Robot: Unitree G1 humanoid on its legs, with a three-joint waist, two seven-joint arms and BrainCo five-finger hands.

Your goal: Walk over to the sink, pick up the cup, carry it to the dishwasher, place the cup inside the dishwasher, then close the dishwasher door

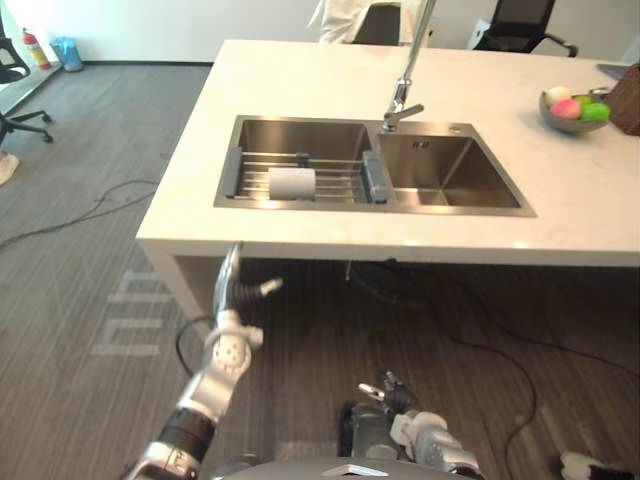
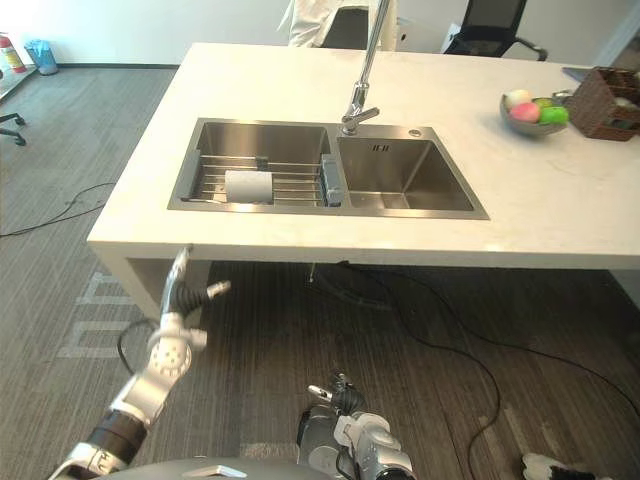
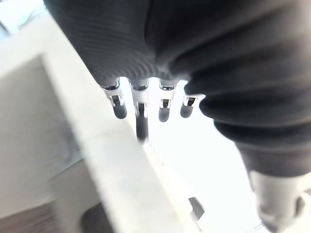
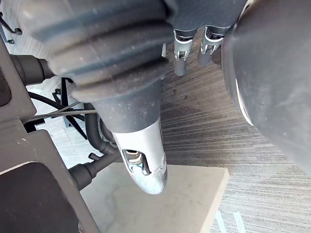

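The cup is a pale cylinder lying on its side on a wire rack in the left basin of the steel sink. My left hand is raised just below the front edge of the white counter, under the left basin, with its fingers straight and the thumb spread aside. It holds nothing and is well short of the cup. My right hand hangs low over the floor with relaxed fingers and is empty.
A tall faucet stands between the basins, and a grey block rests at the rack's right end. On the counter's right are a fruit bowl and a basket. Chairs and a white garment are beyond the counter.
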